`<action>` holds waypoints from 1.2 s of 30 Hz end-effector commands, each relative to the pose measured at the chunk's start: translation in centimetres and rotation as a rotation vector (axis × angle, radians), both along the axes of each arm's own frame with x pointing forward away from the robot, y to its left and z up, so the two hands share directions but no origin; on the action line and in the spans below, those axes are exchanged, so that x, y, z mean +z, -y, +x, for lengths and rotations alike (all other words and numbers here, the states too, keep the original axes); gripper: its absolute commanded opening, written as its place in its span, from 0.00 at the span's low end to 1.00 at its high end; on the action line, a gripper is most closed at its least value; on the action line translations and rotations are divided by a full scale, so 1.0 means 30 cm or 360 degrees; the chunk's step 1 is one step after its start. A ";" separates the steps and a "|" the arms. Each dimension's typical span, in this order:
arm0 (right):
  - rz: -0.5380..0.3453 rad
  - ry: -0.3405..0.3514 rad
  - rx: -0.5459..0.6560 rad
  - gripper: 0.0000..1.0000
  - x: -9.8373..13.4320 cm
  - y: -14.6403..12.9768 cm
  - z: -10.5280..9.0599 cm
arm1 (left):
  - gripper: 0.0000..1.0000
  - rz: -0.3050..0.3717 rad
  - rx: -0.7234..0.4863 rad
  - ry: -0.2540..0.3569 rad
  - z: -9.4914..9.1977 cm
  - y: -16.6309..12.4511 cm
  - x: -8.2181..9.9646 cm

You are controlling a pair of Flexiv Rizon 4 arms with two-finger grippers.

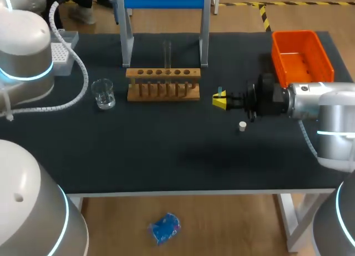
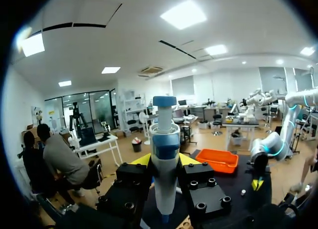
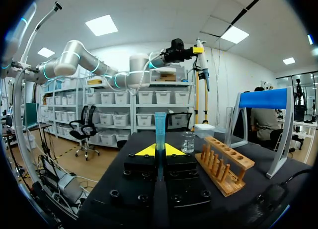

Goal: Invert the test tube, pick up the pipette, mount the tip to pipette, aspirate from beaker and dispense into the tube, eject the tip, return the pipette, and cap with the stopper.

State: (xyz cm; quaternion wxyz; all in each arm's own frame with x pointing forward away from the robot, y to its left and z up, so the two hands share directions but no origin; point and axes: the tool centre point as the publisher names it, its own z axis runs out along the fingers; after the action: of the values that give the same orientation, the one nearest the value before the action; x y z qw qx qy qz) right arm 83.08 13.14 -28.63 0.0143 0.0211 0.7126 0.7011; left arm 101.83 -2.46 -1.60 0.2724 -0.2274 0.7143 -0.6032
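Holding a blue tip (image 3: 160, 129) upright, the right gripper (image 1: 219, 100) is closed between rack (image 1: 162, 84) and orange bin (image 1: 301, 58), with the stopper (image 1: 242, 125) near it. A beaker (image 1: 103, 93) stands beside the rack and a clear tube (image 1: 166, 55) stands upright at it. The left gripper (image 2: 165, 159), clamped on the pipette (image 2: 165, 184), is out of the head view.

Wide bare table (image 1: 166, 156) before wooden rack (image 1: 163, 85), beaker (image 1: 103, 94) near its left end, stopper (image 1: 242, 125) beside right claw (image 1: 219, 100)

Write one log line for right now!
left gripper: holds pipette | right gripper: holds blue tip | test tube: in rack | stopper: on table
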 end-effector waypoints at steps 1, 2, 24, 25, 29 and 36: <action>-0.0002 0.0000 -0.0001 0.00 0.001 0.000 -0.002 | 0.00 -0.0006 -0.0198 -0.0004 -0.013 0.006 -0.005; -0.0002 0.0000 -0.0001 0.00 0.001 0.000 -0.002 | 0.00 0.0001 -0.0235 -0.0013 -0.029 0.017 -0.012; -0.0002 0.0000 -0.0001 0.00 0.001 0.000 -0.002 | 0.00 0.0022 -0.0691 -0.0137 -0.310 0.232 0.010; -0.0002 0.0000 -0.0001 0.00 0.001 0.000 -0.002 | 0.00 0.0022 -0.0691 -0.0137 -0.310 0.232 0.010; -0.0002 0.0000 -0.0001 0.00 0.001 0.000 -0.002 | 0.00 0.0022 -0.0691 -0.0137 -0.310 0.232 0.010; -0.0002 0.0000 -0.0001 0.00 0.001 0.000 -0.002 | 0.00 0.0018 -0.0701 -0.0166 -0.316 0.242 -0.011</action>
State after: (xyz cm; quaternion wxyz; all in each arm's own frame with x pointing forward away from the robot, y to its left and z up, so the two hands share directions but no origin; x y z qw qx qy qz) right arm 83.07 13.14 -28.62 0.0143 0.0211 0.7126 0.7011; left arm 92.33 -9.56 -1.58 0.1030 -0.0951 0.7616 -0.6327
